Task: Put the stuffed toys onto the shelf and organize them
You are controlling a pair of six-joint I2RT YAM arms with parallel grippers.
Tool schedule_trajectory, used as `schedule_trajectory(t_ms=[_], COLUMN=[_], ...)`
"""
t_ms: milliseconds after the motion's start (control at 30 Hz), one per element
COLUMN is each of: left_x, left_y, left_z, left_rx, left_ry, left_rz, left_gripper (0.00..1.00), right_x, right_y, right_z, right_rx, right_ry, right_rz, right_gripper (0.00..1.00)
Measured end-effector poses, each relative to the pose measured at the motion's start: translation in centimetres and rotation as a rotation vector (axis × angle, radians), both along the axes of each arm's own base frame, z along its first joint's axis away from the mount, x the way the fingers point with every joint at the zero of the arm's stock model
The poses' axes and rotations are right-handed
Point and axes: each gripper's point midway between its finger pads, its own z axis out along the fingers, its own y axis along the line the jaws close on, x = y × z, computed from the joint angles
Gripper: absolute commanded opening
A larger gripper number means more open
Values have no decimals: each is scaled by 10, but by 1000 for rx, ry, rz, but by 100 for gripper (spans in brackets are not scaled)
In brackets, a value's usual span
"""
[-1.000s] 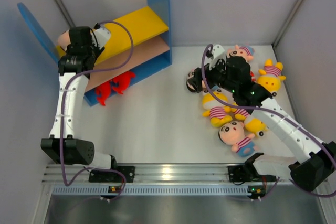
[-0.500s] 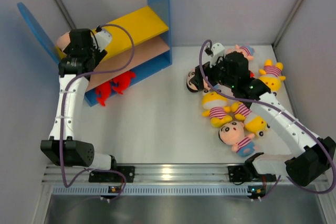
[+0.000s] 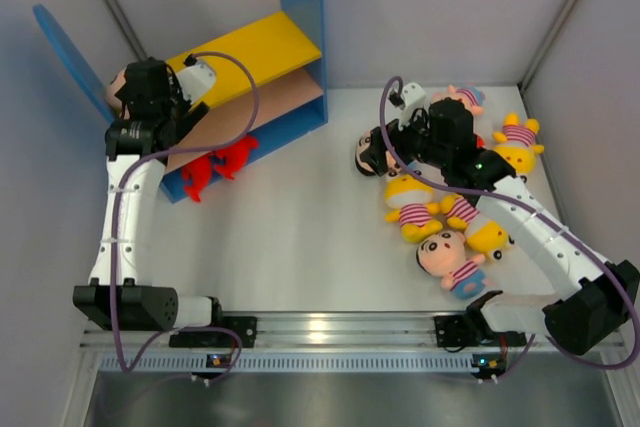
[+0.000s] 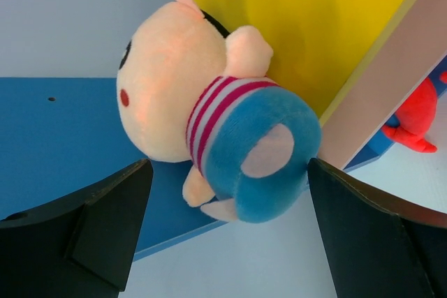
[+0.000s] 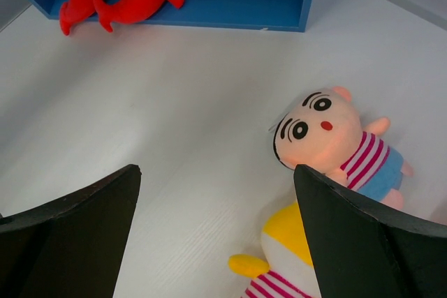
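A pink-faced stuffed toy (image 4: 209,120) in a striped shirt and blue bottoms lies on the shelf's yellow upper board (image 4: 314,26), against the blue side panel (image 4: 49,130). My left gripper (image 4: 228,172) is open just in front of it, both fingers apart from the toy. Seen from above, the left gripper (image 3: 140,87) covers most of that toy (image 3: 116,82). My right gripper (image 3: 385,147) is open over the table beside another pink-faced toy (image 5: 328,137) and a yellow one (image 5: 293,256), holding nothing.
Two red monsters (image 3: 235,155) (image 3: 197,175) lie at the shelf's bottom front edge. Several more toys lie piled at the right: pink-faced ones (image 3: 460,99) (image 3: 445,257) and yellow ones (image 3: 515,142) (image 3: 410,202). The shelf's tan lower board (image 3: 270,107) lies under the yellow one. Grey walls enclose the table.
My left gripper has opened wide and let go of the pink-faced toy on the yellow board. The right gripper shifted slightly left over the pile.
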Motion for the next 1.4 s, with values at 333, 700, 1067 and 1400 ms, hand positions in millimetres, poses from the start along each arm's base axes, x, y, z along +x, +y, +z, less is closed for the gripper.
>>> schedule_trajectory(t_ms=[333, 700, 1067, 1400], left_x=[2, -33, -50, -22], left_y=[-9, -55, -47, -23], left_z=[16, 74, -17, -31], left_rx=[-31, -273, -305, -255], left_ry=[-52, -261, -38, -44], left_rz=[-44, -217, -117, 33], left_gripper=[99, 41, 23, 24], right_x=[-1, -4, -9, -9], right_y=[2, 4, 3, 4], right_z=[0, -2, -18, -26], right_rx=[4, 10, -3, 3], right_ry=[3, 11, 42, 64], right_rz=[11, 27, 33, 37], right_gripper=[92, 92, 92, 92])
